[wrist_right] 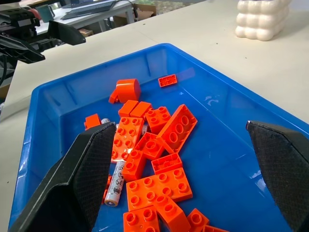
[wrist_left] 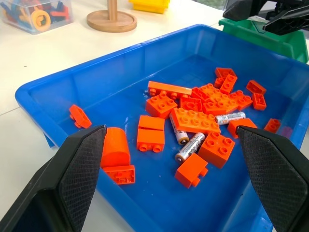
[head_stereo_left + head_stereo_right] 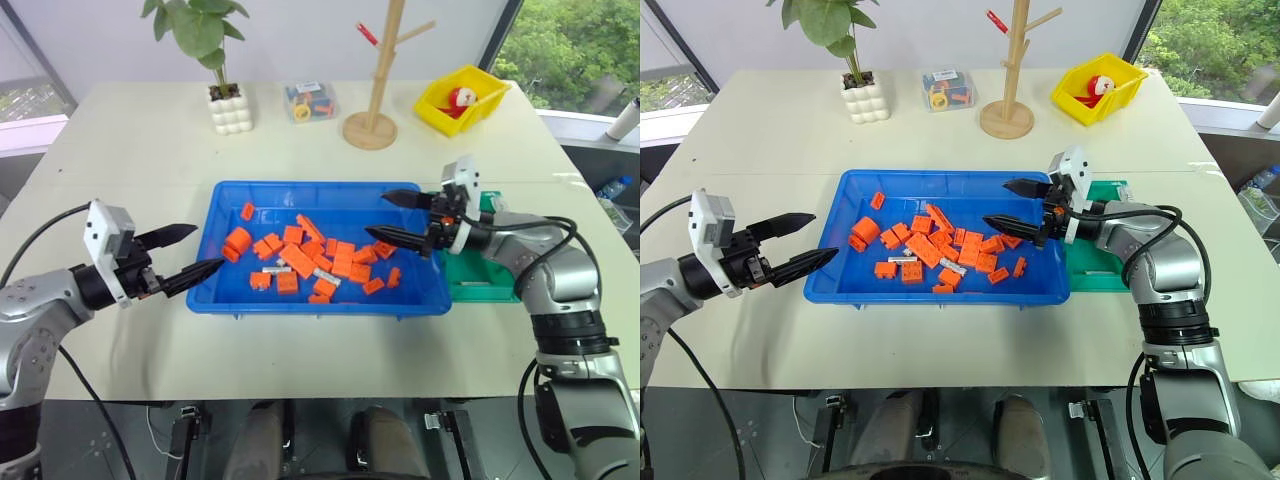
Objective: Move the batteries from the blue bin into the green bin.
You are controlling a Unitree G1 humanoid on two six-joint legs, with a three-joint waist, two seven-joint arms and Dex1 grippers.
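The blue bin sits mid-table, holding many orange bricks. Among the bricks lie slim silvery batteries, one by the brick pile and another near the pile's edge. Against the blue bin's right side stands the green bin, partly hidden by my right arm. My left gripper is open, level, with its tips at the bin's left rim and nothing between them. Over the right part of the blue bin, above the bricks, my right gripper hangs open and empty.
At the table's far side stand a potted plant, a small clear box of colourful bits, a wooden peg stand and a yellow bin with a red-white toy. Bare tabletop lies in front of the blue bin.
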